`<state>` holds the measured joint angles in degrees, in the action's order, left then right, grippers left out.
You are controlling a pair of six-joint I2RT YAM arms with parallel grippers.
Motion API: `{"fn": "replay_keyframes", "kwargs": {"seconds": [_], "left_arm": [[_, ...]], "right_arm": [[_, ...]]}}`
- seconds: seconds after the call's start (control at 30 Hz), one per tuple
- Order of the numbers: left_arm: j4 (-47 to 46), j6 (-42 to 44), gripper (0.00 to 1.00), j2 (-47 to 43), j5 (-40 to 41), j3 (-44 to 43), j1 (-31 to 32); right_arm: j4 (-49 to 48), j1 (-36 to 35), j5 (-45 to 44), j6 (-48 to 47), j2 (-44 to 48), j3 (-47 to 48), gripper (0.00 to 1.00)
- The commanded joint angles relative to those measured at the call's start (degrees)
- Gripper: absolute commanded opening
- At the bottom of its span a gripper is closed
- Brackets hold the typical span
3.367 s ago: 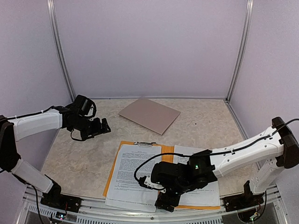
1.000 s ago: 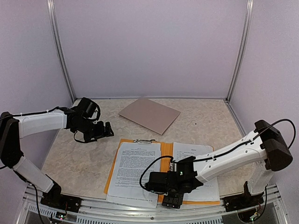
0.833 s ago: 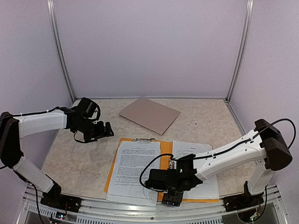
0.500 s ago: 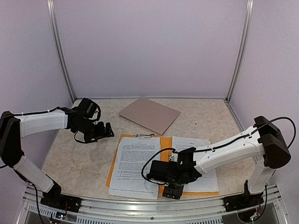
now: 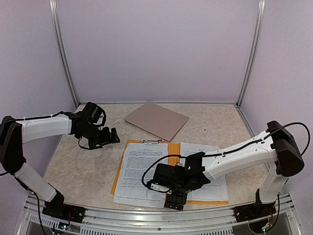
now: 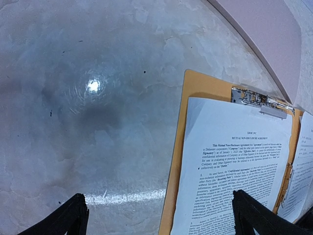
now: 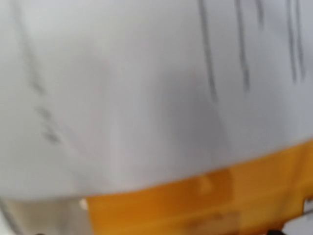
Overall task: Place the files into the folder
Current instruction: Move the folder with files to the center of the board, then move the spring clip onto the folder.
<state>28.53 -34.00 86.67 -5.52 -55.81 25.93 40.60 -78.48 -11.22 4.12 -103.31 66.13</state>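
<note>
Our right gripper [image 5: 174, 199] sits low at the near edge of the folder [image 5: 119, 169], about where the two white pages meet over the orange centre strip. From above, its jaws are hidden under the dark wrist, so we cannot tell whether they stand wide or narrow, or whether they pinch anything. Its own camera gives us only a blurred close view: white printed paper fills most of it, with orange plastic just beneath.

We see the left gripper [image 5: 105, 137] hovering over the table [image 5: 78, 166], to the left of the folder and a little behind it, holding nothing. In its wrist view the black fingertips [image 6: 73, 218] stand far apart at the lower corners.

The files [image 5: 139, 169] lie on the open folder in two lots, one on the left half and one on the right. Orange shows along the left margin and between them. The left page's near edge reaches just past the orange.

A metal clip [image 5: 151, 142] sits at the far edge of the left page. Farther back a grey-brown clipboard [image 5: 156, 120] lies flat, apart from the folder.
</note>
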Motion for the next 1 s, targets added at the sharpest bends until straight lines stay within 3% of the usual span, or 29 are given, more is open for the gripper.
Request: {"fn": "replay_keyframes", "kwargs": {"seconds": [0.0,0.53,0.97], "left_arm": [[0.47,0.86,0.99,0.43,1.09,-1.41,0.11],[0.20,1.10,0.99,-2.52,0.16,-0.44,-2.86],[0.47,1.52,0.99,-3.13,-0.67,-0.09,-3.30]], "right_arm": [[-2.90,-1.68,3.53,-1.88,0.43,4.74,0.97],[-7.20,-2.27,6.42,-7.05,-12.35,17.49,0.97],[-6.38,-1.40,4.56,-7.81,-16.37,19.38,0.95]]}}
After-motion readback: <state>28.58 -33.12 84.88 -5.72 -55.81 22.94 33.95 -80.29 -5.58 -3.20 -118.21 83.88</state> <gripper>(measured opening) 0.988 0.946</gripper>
